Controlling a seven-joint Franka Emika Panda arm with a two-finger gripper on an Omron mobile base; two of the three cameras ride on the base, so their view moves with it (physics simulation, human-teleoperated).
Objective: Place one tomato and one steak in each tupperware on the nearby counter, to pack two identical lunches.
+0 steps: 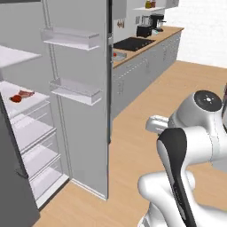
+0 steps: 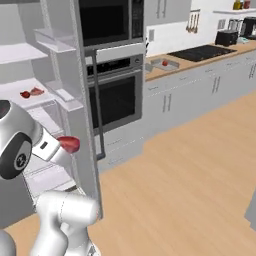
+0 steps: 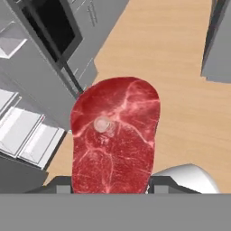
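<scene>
A flat slab of marbled red steak (image 3: 115, 135) sits between the jaws of my gripper (image 2: 64, 145), which is shut on it. In the right base view this steak (image 2: 70, 144) hangs beside the open fridge door's edge. Inside the fridge, a second steak (image 1: 26, 94) and a tomato (image 1: 15, 98) lie on a white shelf. A grey tupperware (image 2: 169, 65) with a tomato (image 2: 164, 63) in it stands on the wood-toned counter (image 2: 210, 59) further along.
The open fridge door (image 1: 80, 97) with its shelf bins stands close on the left. A wall oven (image 2: 115, 97) and microwave sit between fridge and counter. A black stovetop (image 2: 200, 52), toaster and coffee machine are on the counter. Wooden floor (image 2: 200, 165) lies open to the right.
</scene>
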